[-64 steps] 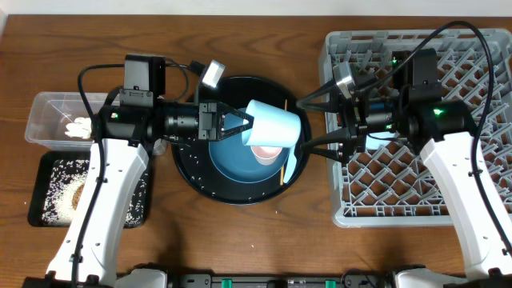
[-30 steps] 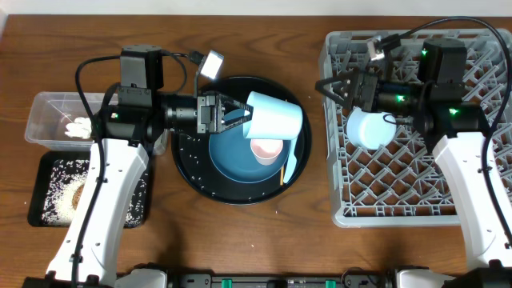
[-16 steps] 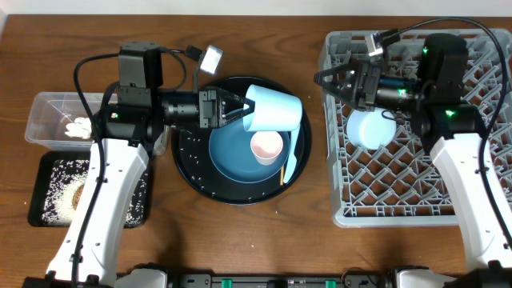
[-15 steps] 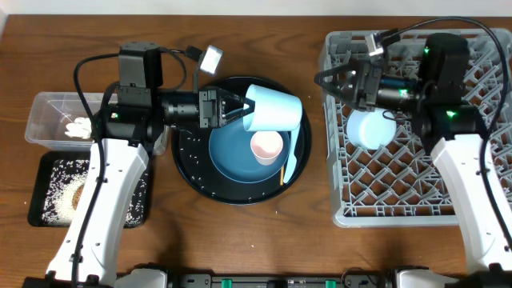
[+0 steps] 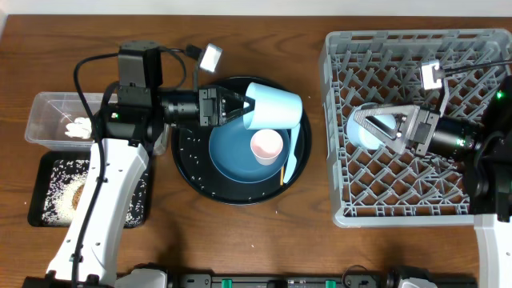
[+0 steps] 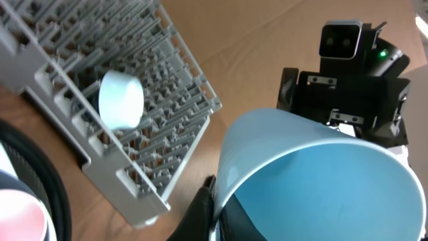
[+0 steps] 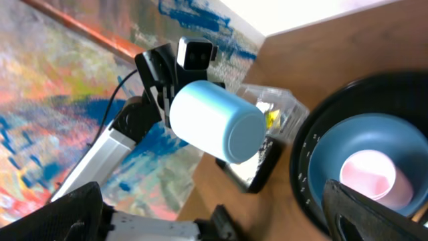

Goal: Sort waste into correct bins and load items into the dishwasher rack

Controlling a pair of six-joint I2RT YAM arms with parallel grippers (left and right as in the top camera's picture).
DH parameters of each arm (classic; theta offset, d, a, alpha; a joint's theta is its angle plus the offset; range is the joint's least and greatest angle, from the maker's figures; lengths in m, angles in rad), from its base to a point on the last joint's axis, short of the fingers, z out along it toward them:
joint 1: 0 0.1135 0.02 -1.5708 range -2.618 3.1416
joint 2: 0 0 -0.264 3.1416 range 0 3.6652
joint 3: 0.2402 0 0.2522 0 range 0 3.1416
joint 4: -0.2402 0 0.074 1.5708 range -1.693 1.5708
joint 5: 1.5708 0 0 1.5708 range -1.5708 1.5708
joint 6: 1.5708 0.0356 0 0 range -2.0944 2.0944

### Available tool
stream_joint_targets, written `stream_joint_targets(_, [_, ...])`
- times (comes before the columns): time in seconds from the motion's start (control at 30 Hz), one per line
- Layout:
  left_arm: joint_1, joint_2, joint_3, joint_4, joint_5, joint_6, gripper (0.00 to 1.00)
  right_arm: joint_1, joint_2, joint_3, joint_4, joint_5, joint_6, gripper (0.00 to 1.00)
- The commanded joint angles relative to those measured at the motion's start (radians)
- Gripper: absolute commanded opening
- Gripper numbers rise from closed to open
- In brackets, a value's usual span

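One cup gripped, one bowl in the rack

The left gripper (image 5: pixel 245 109) is clamped on the rim of the light-blue cup (image 5: pixel 274 109), one finger inside the mouth and one outside. The cup is tipped on its side, above the far edge of the round black tray (image 5: pixel 186 164). Under it the pink cup (image 5: pixel 266 146) stands upright on the dark-blue plate (image 5: pixel 232 156), with the light-blue spoon (image 5: pixel 294 152) and the chopstick (image 5: pixel 282 170) just to the right of it. The right gripper (image 5: pixel 362 132) is spread wide over the grey dishwasher rack (image 5: pixel 400 204) and holds nothing. The pale-blue bowl (image 5: pixel 374 128) lies in the rack well below its fingers. At the left of the bench (image 5: pixel 264 240), the clear tub (image 5: pixel 48 108) holds white tissue (image 5: pixel 78 126). The black rectangular tray (image 5: pixel 136 204) holds rice grains (image 5: pixel 52 192).
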Motion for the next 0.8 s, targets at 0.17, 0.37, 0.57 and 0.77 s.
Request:
stream_joint_targets(0.17, [0.005, 0.007, 0.002, 0.159, 0.057, -0.141, 0.06, 0.03, 0.073, -0.175, 0.297, -0.14, -0.05, 0.99])
stream_joint_targets(0.37, [0.004, 0.007, 0.002, 0.159, 0.057, -0.137, 0.06, 0.186, 0.129, -0.209, 0.607, -0.146, -0.035, 0.99])
stream_joint_targets(0.57, [0.004, 0.007, 0.002, 0.158, 0.074, -0.138, 0.06, 0.294, 0.174, -0.209, 0.716, -0.089, -0.04, 0.99])
stream_joint_targets(0.77, [0.004, 0.007, 0.002, 0.158, 0.073, -0.137, 0.06, 0.356, 0.238, -0.209, 0.792, -0.079, -0.08, 0.99])
